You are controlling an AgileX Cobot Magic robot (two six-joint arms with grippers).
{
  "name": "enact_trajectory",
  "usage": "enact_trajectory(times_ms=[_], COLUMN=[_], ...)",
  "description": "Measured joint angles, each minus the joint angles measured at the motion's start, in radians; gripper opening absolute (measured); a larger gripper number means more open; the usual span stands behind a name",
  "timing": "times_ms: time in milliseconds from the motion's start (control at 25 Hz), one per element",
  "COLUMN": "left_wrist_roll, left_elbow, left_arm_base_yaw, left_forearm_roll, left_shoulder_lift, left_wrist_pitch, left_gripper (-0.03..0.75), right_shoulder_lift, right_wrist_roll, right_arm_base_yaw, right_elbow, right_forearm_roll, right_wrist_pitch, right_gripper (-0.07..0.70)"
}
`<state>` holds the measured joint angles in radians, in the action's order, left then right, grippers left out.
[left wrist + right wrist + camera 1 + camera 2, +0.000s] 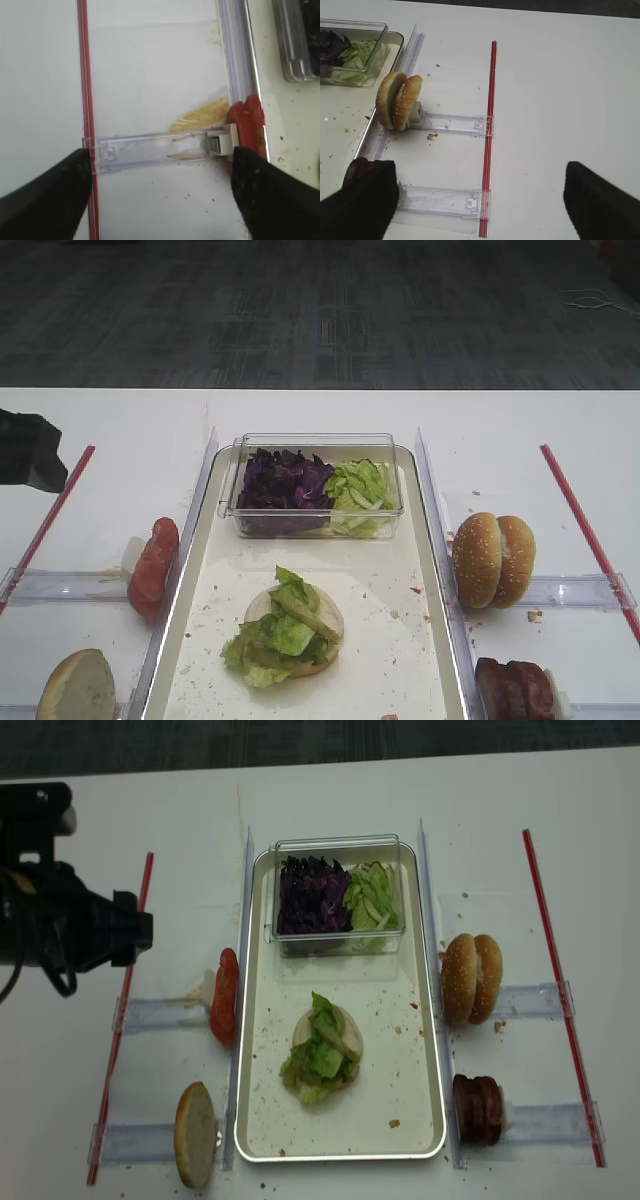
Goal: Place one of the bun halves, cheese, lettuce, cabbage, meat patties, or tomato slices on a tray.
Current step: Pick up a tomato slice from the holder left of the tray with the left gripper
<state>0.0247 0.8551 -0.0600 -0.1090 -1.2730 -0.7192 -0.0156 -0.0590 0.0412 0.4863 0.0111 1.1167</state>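
Since the table [330, 780] carries everything, start there: white top, two red strips, clear slotted holders flanking the tray [412, 1120] so ingredients stand on edge, probably for an easy side pinch.

Tray sits dead centre. Clear tub [338, 945] at its 12 o'clock end holds cabbage [308, 895] left and lettuce [372, 898] right, presumably to keep the shreds contained. Mid-tray: a bun half [318, 1050] lies flat with lettuce piled on top, so the stack looks started.

At 3 o'clock of the tray, two seeded bun halves [473, 978] stand upright; meat patties [478, 1108] at 4–5 o'clock. At 9 o'clock, tomato slices [225, 997] stand against the rim; another bun half [195, 1134] at 7–8 o'clock.

Left end effector [160, 192]: fingers spread wide, empty, hovering over the tomato holder with the slices near its right finger. My read: tomato pick is next.

Right end effector [480, 200]: wide too, holding nothing, out of sight of both overhead views.
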Motion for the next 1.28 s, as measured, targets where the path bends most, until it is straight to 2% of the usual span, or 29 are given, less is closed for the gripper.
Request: enact_trajectory(times_ms=[240,480,920,1080,1280], left_wrist_roll=[0.005,0.047,0.056,0.054,0.010], left_elbow=[0.119,0.151,0.157,0.202,0.274], left_arm_base_yaw=[0.000,0.000,0.000,-0.002,-0.056], left_forearm_roll=[0.000,0.000,0.000,-0.020,-0.031], left_shoulder_lift=[-0.225,-0.345,-0.352,-0.352,-0.352], left_wrist_pitch=[-0.098,-0.176,-0.200,-0.235,-0.287], left_gripper=[0.561,0.561,0.517,0.514,0.514], right_shoulder_lift=[0.000,0.000,0.000,0.000,0.000], right_wrist_roll=[0.000,0.000,0.000,0.000,0.000], right_arm_base_yaw=[0.000,0.000,0.000,0.000,0.000], right_elbow=[0.000,0.000,0.000,0.000,0.000], right_forearm_roll=[0.000,0.000,0.000,0.000,0.000], right_wrist_pitch=[0.000,0.000,0.000,0.000,0.000], right_gripper=[0.693,0.693,0.693,0.693,0.693])
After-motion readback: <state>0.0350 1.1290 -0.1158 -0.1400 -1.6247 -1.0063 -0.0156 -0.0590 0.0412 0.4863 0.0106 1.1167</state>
